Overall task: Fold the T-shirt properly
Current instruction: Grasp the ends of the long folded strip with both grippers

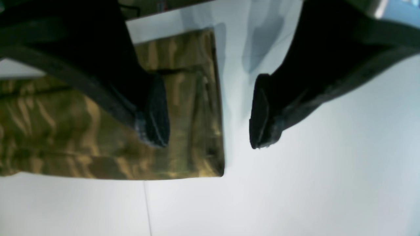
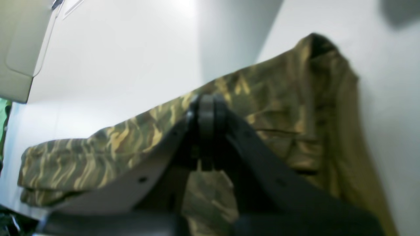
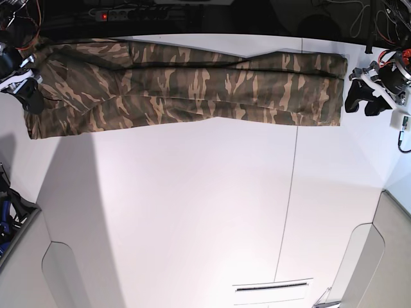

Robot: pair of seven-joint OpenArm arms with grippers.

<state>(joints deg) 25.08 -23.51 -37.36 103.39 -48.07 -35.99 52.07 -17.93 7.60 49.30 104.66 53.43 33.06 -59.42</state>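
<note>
The camouflage T-shirt (image 3: 192,83) lies flat as a long folded strip across the far part of the white table (image 3: 192,212). My left gripper (image 3: 363,96) is open just off the strip's right end. In the left wrist view (image 1: 210,114) one finger hangs over the T-shirt (image 1: 65,131) and the other over bare table, straddling the cloth's edge. My right gripper (image 3: 31,96) sits at the strip's left end. In the right wrist view (image 2: 206,111) its jaws are shut at the edge of the T-shirt (image 2: 279,98); I cannot tell whether cloth is pinched.
A power strip with a red light (image 3: 106,14) and cables lie behind the table's far edge. Grey panels stand at the front left (image 3: 64,276) and front right (image 3: 372,269). A thin seam (image 3: 289,192) runs across the tabletop.
</note>
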